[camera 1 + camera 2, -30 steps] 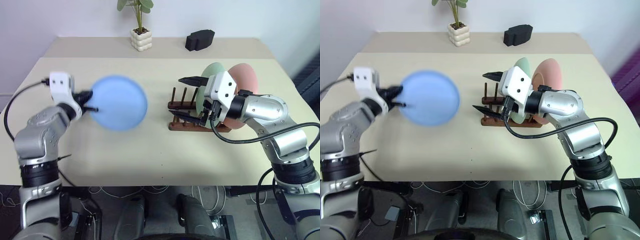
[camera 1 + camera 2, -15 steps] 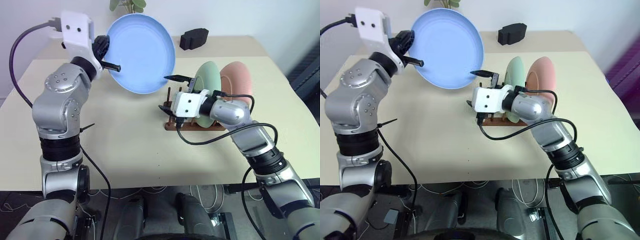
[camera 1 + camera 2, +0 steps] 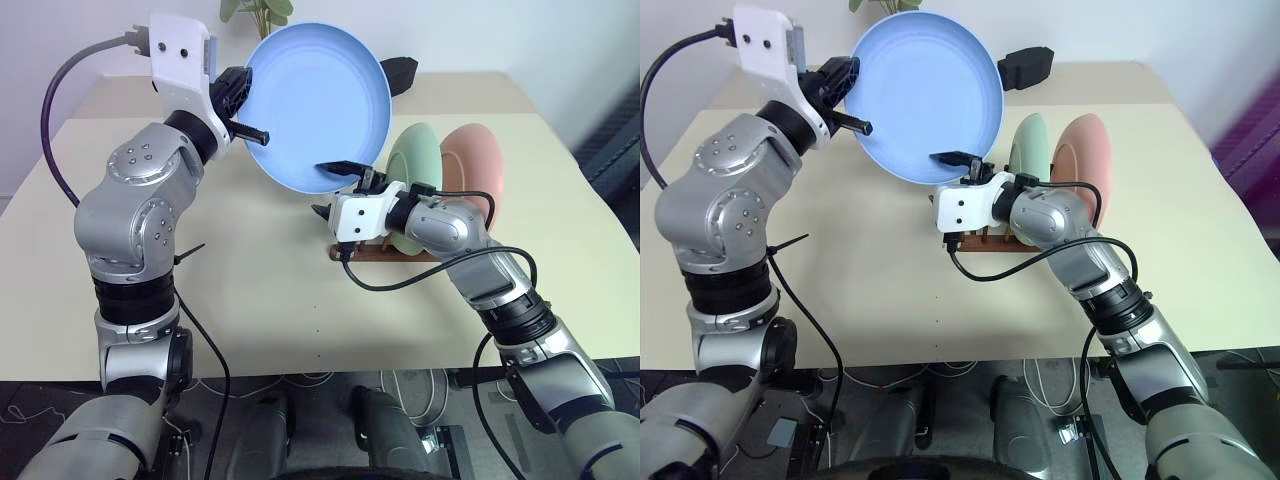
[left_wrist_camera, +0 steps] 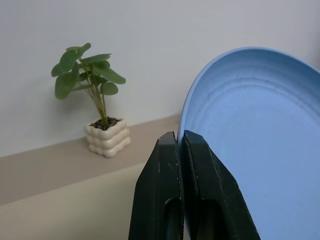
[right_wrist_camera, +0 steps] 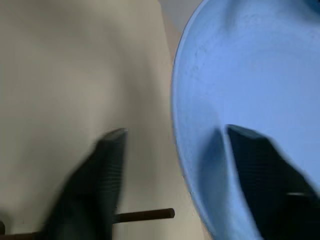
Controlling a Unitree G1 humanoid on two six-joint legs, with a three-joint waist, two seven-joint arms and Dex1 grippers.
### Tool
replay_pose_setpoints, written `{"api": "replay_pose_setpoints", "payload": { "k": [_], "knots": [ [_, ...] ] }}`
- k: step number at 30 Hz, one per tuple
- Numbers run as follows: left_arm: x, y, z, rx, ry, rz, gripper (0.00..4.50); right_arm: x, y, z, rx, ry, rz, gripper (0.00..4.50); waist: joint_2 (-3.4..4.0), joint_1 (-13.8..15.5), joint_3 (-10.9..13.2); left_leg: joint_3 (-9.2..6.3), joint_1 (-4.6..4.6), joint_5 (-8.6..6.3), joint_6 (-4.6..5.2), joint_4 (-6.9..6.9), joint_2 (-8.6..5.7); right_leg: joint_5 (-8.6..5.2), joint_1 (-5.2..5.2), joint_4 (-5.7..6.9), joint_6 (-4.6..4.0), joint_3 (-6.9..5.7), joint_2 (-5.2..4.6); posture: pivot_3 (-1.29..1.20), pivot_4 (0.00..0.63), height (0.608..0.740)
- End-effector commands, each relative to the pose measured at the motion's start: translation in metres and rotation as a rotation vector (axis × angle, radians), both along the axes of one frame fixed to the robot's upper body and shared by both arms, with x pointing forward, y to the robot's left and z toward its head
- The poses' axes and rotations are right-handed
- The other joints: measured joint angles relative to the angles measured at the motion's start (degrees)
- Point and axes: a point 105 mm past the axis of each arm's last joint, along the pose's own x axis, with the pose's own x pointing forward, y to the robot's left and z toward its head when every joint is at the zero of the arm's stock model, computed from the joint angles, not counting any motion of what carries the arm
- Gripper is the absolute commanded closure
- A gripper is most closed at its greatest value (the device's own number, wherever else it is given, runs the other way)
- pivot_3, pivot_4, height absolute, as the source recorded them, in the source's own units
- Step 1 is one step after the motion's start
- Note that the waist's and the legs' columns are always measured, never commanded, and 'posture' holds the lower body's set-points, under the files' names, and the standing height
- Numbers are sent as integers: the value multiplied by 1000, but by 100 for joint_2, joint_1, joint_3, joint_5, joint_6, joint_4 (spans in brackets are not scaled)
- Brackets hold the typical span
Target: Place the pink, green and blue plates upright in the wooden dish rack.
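The blue plate [image 3: 318,105] has a smooth, matt surface with faint concentric ridges near its rim. The green plate [image 3: 425,160] and pink plate [image 3: 478,160] look equally matt and plain. The dish rack [image 3: 372,248] is dark brown wood with thin pegs. The left tool [image 4: 181,145] has black, faintly glossy plastic fingers [image 4: 157,185]. The tabletop [image 3: 250,300] is beige, smooth and matt. A potted plant [image 4: 97,100] sits in a cream, bumpy, ceramic-looking pot.

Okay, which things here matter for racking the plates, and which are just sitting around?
Job: blue plate, green plate, pink plate, wooden dish rack, left gripper, right gripper.
Just there: potted plant, black object.
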Motion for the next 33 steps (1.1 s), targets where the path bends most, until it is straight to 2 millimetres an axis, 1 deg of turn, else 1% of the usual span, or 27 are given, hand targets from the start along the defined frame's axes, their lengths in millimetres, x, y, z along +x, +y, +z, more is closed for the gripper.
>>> {"api": "replay_pose_setpoints", "payload": {
  "k": [1, 2, 3, 4, 9, 12, 14, 16, 18, 19, 20, 22, 24, 27, 29, 30, 31, 33],
  "knots": [
    [-10, -3, 19, 5, -78, -9, 4500, -5, 4, 13, 18, -47, 29, 3233, 0, 0, 0, 0, 0, 0, 0, 0, 0, 0, 0, 0, 0, 0, 0, 0, 150, 736],
    [-10, -2, 20, 4, -78, -9, 4500, -5, 4, 13, 17, -47, 29, 3833, 0, 1, 0, 0, 0, 0, 0, 0, 0, 0, 0, 1, 0, 0, 0, 0, 150, 736],
    [-10, -2, 20, 1, -79, -10, 4500, -5, 5, 13, 17, -47, 29, 4321, 0, 1, 0, -1, 0, 0, 0, 0, 0, 0, 0, 1, 0, 0, 0, 0, 150, 736],
    [-10, -2, 21, -7, -79, -11, 4500, -5, 5, 12, 15, -48, 30, 4425, 0, 0, 0, 0, 0, 0, -1, 0, 0, 0, 0, 0, 0, 0, 0, 0, 150, 736],
    [-11, -1, 21, -24, -75, -16, 4500, -5, 5, 12, 13, -57, 30, 4425, 0, 5, 0, 0, 0, 1, -2, 0, 0, 0, 0, 0, 0, 1, 0, 0, 150, 736],
    [-12, -1, 22, -56, -76, -42, 3534, -5, 5, 11, 7, -70, 26, 4500, 0, 5, 0, -1, 0, 2, -4, 0, 0, 0, 0, 0, 0, 0, 0, 0, 150, 736],
    [-14, 6, 29, -85, -118, -27, 2532, -5, 5, 12, 9, -76, 27, 4500, 0, 2, 0, -1, 0, 2, -4, 0, 0, 0, 0, 1, 0, 0, 0, 0, 150, 736],
    [-18, 17, 44, -148, -191, -12, 1427, -6, 6, 12, 12, -81, 29, 4500, 1, 0, 0, -2, 0, 3, -5, 0, 0, 0, 0, 1, 0, 0, 1, 0, 150, 736],
    [-20, 35, 56, -208, -239, 31, 374, -6, 6, 13, 15, -86, 34, 4500, 0, -4, 1, -2, 0, 5, -9, -1, 1, 0, -2, 1, 0, 0, 2, 0, 150, 736],
    [-20, 40, 59, -223, -249, 49, 82, -7, 7, 14, 16, -89, 36, 4500, 0, -4, 1, -2, 1, 6, -10, -2, 2, 0, -2, 2, 0, 0, 2, 0, 150, 736],
    [-19, 47, 60, -227, -256, 74, 82, -7, 7, 14, 18, -91, 39, 4500, 0, -4, 1, -2, 1, 8, -14, -4, 2, 0, -2, 2, 0, 0, 2, 0, 150, 736],
    [-17, 66, 62, -236, -275, 146, 82, -9, 9, 17, 31, -99, 54, 4500, 0, -5, 1, -1, 4, 10, -17, -6, 1, 0, -1, 2, 0, 1, 2, 0, 150, 736],
    [-16, 86, 56, -203, -269, 204, 82, -12, 12, 25, 73, -105, 78, 4500, 0, -12, 0, -2, 4, 12, -21, -7, 1, 0, -1, 3, 0, 0, 3, 0, 150, 736],
    [-10, 112, 31, -128, -196, 272, 82, -19, 15, 38, 157, -95, 121, 4500, 0, -28, 0, -1, 8, 13, -22, -13, 2, 0, -2, 5, 0, 1, 3, 0, 150, 736],
    [-9, 122, 18, -96, -165, 288, 82, -22, 16, 43, 185, -91, 143, 4500, 0, -19, 0, -2, 9, 15, -25, -16, 2, 1, -2, 7, 0, 1, 3, 0, 150, 736],
    [-9, 129, 8, -59, -136, 306, 82, -24, 17, 47, 218, -81, 159, 4500, -1, -11, 0, -3, 9, 16, -26, -17, 3, 1, -2, 7, 0, 0, 3, 0, 150, 736],
    [-8, 133, 0, -32, -118, 318, 82, -26, 17, 49, 241, -73, 169, 4500, -1, -12, 0, -4, 8, 16, -27, -17, 3, 1, -2, 6, -1, 0, 3, 0, 150, 736],
    [-9, 134, -29, 70, -43, 296, 82, -33, 17, 63, 372, -11, 211, 4500, -2, -13, 0, -4, 8, 16, -28, -19, 3, 1, -2, 6, -1, 0, 3, 0, 150, 736]
  ]
}}
